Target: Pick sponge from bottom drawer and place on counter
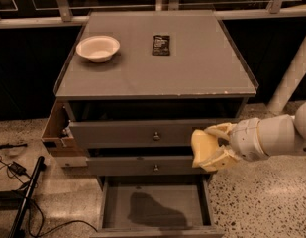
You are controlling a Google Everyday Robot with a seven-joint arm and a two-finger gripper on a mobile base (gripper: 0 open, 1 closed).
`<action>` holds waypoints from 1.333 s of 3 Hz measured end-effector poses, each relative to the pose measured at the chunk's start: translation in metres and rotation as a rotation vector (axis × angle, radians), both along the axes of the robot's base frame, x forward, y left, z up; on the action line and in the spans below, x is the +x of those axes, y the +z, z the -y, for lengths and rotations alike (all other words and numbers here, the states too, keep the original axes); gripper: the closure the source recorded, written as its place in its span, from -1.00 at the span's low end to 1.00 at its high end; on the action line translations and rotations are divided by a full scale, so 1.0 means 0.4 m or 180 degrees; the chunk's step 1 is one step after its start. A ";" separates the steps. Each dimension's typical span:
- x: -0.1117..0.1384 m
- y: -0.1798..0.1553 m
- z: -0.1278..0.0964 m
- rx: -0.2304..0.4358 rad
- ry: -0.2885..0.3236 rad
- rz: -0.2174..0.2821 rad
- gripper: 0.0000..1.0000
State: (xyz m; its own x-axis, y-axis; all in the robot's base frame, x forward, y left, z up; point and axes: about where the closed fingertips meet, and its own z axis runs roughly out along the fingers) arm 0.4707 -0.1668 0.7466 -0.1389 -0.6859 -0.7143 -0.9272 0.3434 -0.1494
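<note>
My gripper (212, 148) is shut on the pale-yellow sponge (202, 147) and holds it in the air in front of the two upper drawer fronts, right of their knobs. The bottom drawer (155, 209) is pulled open below it; its flat grey floor holds nothing and shows a dark shadow. The counter (192, 63) is the large grey cabinet top above and behind the gripper. The sponge is below the counter's front edge.
A white bowl (98, 47) sits at the counter's left rear and a black packet (161, 44) at its middle rear. An open brown box stands left of the cabinet. Cables (16, 167) lie on the floor at left. A white post (291, 78) stands at right.
</note>
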 end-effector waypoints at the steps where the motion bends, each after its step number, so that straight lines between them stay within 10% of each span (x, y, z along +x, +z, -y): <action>1: -0.012 0.114 -0.005 0.0085 0.0011 0.0108 1.00; 4: 0.152 0.373 -0.076 0.0190 0.0152 0.0864 1.00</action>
State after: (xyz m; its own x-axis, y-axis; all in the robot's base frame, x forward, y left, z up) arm 0.5314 -0.1364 0.8960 0.0945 -0.6427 -0.7603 -0.8714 0.3159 -0.3754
